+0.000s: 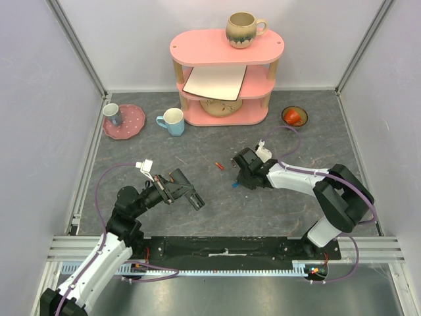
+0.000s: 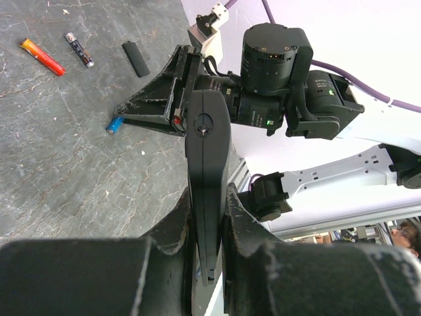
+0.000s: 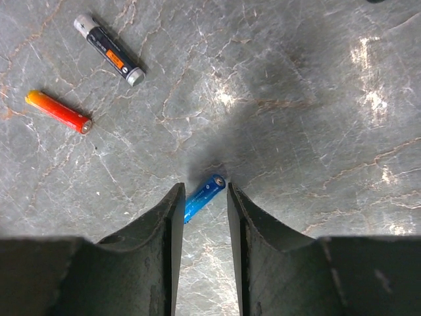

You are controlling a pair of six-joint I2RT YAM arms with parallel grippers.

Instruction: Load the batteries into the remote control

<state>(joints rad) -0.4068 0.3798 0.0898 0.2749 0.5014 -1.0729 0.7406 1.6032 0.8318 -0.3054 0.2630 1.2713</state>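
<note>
My left gripper (image 1: 185, 192) is shut on the slim black remote control (image 2: 207, 158), held edge-on above the table; it also shows in the top view (image 1: 195, 201). My right gripper (image 3: 202, 189) is open and low at the table, its jaws on either side of a blue battery (image 3: 204, 195), also seen in the top view (image 1: 235, 185) and the left wrist view (image 2: 114, 125). A red-orange battery (image 3: 59, 112) and a dark battery (image 3: 110, 51) lie on the table beyond it. A small flat black piece (image 2: 135, 58) lies near them.
A pink shelf (image 1: 223, 66) stands at the back with a mug (image 1: 243, 29) on top and a white board inside. A blue mug (image 1: 173, 122), a pink plate (image 1: 131, 125) with a cup and a red bowl (image 1: 294, 116) sit in front of the back wall.
</note>
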